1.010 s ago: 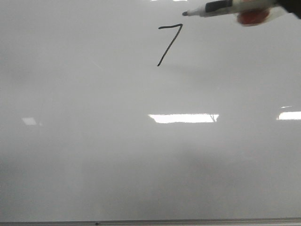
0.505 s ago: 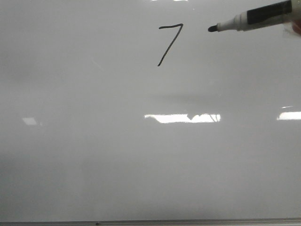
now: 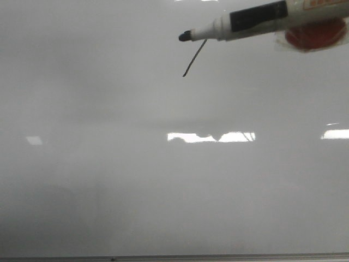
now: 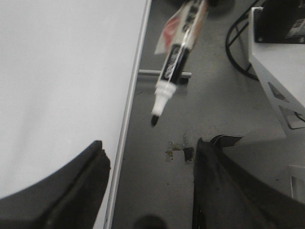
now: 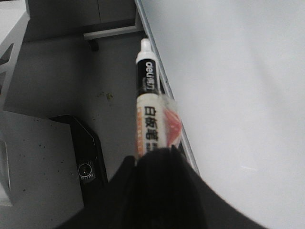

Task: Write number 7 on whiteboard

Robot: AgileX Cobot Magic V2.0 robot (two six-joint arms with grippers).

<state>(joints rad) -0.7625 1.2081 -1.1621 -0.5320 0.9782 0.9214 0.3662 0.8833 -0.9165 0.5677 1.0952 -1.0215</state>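
The whiteboard (image 3: 163,185) fills the front view. Of the number 7 (image 3: 194,59) only the slanted stem shows; the marker hides its top bar. The white-and-black marker (image 3: 256,17) reaches in from the upper right with its black tip (image 3: 185,36) where the top of the 7 is. A red tag (image 3: 316,34) hangs under its barrel. My right gripper (image 5: 157,153) is shut on the marker (image 5: 147,105), beside the whiteboard (image 5: 228,81). My left gripper (image 4: 150,164) is open and holds nothing, next to the whiteboard's edge (image 4: 128,114), with the marker (image 4: 172,67) beyond it.
A thin metal strip (image 3: 174,257) runs along the board's bottom edge. Light reflections (image 3: 210,137) lie across the board. Grey floor (image 4: 190,124) shows beside the board, with a white stand (image 4: 276,67) and cables. A black device (image 5: 88,157) sits on a grey surface.
The marker tip swung right, away from the 7, then back left. It now covers the 7's top bar, which showed in full earlier.
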